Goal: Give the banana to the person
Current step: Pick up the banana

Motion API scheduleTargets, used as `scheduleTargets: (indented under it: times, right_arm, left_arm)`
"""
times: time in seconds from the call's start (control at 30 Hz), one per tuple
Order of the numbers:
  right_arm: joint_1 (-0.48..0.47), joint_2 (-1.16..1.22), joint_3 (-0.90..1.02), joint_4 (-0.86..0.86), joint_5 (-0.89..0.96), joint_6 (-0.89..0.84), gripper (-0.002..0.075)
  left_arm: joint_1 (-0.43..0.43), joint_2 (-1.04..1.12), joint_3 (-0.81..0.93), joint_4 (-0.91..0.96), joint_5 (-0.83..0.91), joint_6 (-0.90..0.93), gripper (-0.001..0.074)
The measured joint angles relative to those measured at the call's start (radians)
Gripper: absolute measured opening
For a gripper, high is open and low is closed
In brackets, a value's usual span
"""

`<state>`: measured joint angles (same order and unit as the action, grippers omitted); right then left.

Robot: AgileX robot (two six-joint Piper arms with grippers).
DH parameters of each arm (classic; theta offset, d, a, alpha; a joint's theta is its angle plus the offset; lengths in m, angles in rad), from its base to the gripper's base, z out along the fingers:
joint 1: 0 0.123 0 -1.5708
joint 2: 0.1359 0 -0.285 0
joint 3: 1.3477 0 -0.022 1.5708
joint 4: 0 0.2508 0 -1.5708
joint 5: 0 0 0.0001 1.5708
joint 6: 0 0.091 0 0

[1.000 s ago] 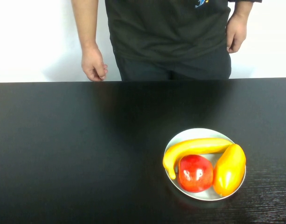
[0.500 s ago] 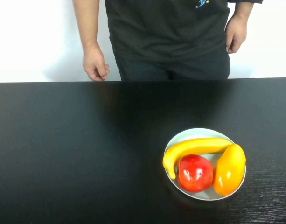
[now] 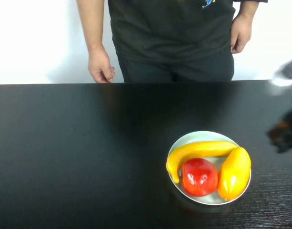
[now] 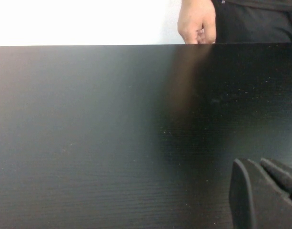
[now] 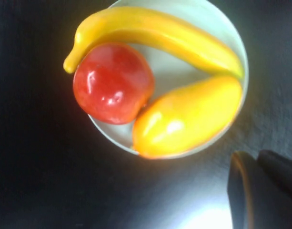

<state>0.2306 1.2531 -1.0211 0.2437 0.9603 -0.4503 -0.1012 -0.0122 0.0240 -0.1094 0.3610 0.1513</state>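
On the plate (image 3: pixel 181 140), the banana (image 3: pixel 198 150) lies free for the right gripper (image 5: pixel 262 191) overhead; the left gripper (image 4: pixel 265 191) is parked; neither's opening is discernible; the person (image 3: pixel 172 33) waits opposite.

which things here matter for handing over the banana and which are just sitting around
Part of the job: banana; person behind the table; right gripper near the right edge.
Just there: red apple; yellow-orange fruit; white plate; left gripper.
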Motion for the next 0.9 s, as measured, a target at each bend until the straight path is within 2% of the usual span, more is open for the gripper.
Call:
scheduleTargets:
  times: [0.17, 0.27, 0.43, 0.5, 0.6, 0.9]
  right_arm:
    - [0.162, 0.254, -0.178, -0.14, 0.0, -0.11, 0.0033]
    - [0.212, 0.399, -0.266, -0.188, 0.0, -0.203, 0.0134]
    - [0.226, 0.577, -0.345, -0.197, -0.017, -0.462, 0.0341]
    - [0.226, 0.614, -0.351, -0.188, -0.052, -0.551, 0.0384]
    - [0.223, 0.651, -0.352, -0.179, -0.118, -0.635, 0.0406]
    - [0.195, 0.736, -0.356, -0.177, -0.192, -0.736, 0.0414]
  left_arm:
    - [0.0, 0.0, 0.0, 0.0, 0.0, 0.0, -0.0004]
    - [0.0, 0.0, 0.0, 0.0, 0.0, 0.0, -0.0004]
    - [0.0, 0.0, 0.0, 0.0, 0.0, 0.0, -0.0004]
    - [0.0, 0.0, 0.0, 0.0, 0.0, 0.0, -0.0004]
    - [0.0, 0.0, 0.0, 0.0, 0.0, 0.0, -0.0004]
    - [0.0, 0.0, 0.0, 0.0, 0.0, 0.0, -0.0004]
